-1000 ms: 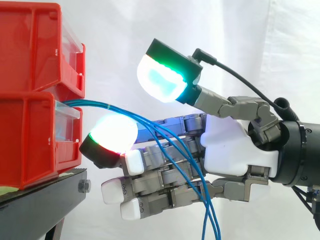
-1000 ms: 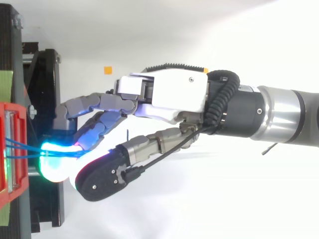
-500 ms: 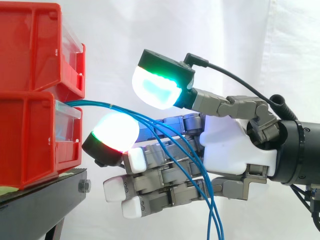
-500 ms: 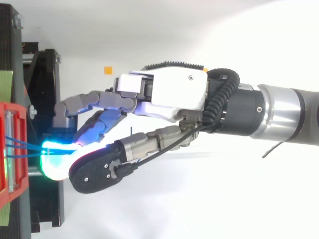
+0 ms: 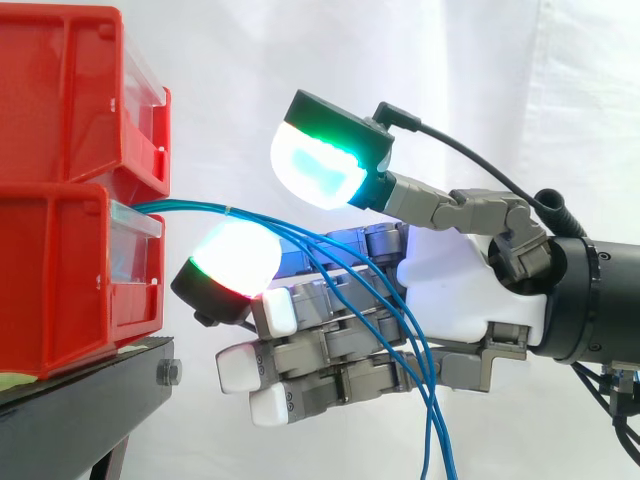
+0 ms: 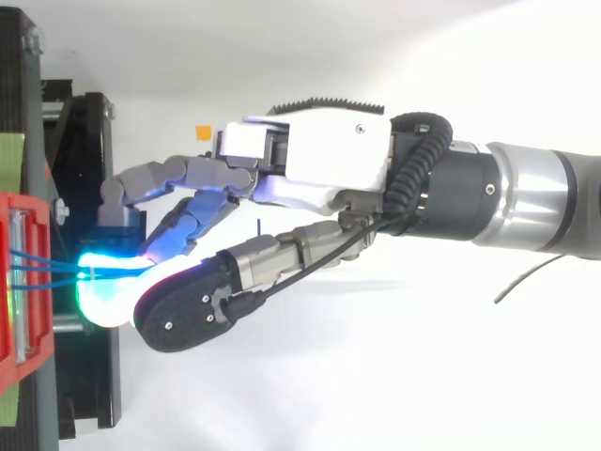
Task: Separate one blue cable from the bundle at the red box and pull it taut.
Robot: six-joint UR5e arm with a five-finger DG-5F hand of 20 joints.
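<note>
Several thin blue cables (image 5: 300,238) leave the front of the lower red bin (image 5: 60,285) as one bundle, fan out to the right and hang down across my hand (image 5: 460,290). The hand is open, with its fingers reaching left toward the bin. One fingertip pad (image 5: 235,258) glows white and red just under the bundle. The thumb pad (image 5: 315,165) glows green above the cables, clear of them. In the top view the hand (image 6: 319,164) comes in from the right and its glowing tip meets the cables (image 6: 47,271) near the bin's front.
A second red bin (image 5: 70,90) is stacked on the lower one, and both stand on a black stand (image 5: 90,400). A white curtain hangs behind. An orange mark (image 6: 202,132) lies on the white floor.
My hand has drifted slightly right, away from the bin, and the lower fingers sit a little higher. The thumb dipped and rose again. The cables now hang more spread out.
</note>
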